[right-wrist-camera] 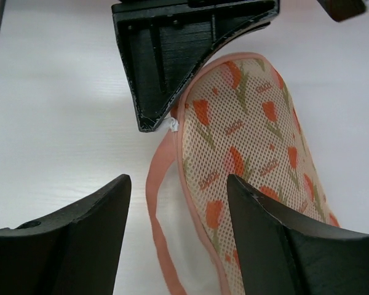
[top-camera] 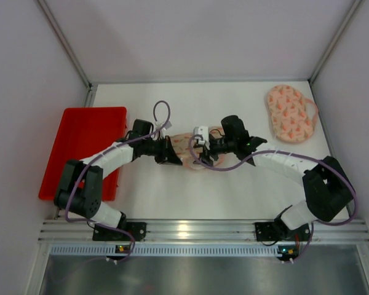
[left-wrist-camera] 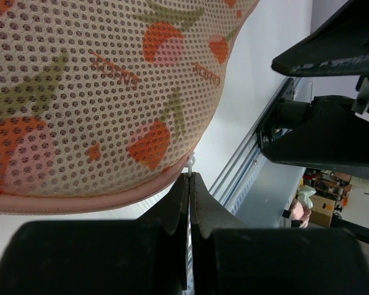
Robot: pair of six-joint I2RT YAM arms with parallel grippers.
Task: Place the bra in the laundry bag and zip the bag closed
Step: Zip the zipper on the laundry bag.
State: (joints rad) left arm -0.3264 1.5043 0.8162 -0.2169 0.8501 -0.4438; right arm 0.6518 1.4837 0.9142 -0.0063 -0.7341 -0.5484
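Two roles: left fingers [left-wrist-camera: 175, 200] pinch the laundry bag [left-wrist-camera: 92, 104]'s zip pull [left-wrist-camera: 190, 163], likely to draw it closed. Opposite, right fingers [right-wrist-camera: 80, 227] gape wide, empty.

Mesh laundry bag [right-wrist-camera: 252, 153], orange tulip print, pink trim, hanging from the left gripper, white zipper pull [left-wrist-camera: 190, 163] at its edge

The top camera looks down from behind the arm bases [top-camera: 114, 232] at 6 o'clock, covering the whole table [top-camera: 234, 190]. Both wrist cameras sit close, facing each other across the mesh laundry bag [right-wrist-camera: 252, 147], shared by all views.
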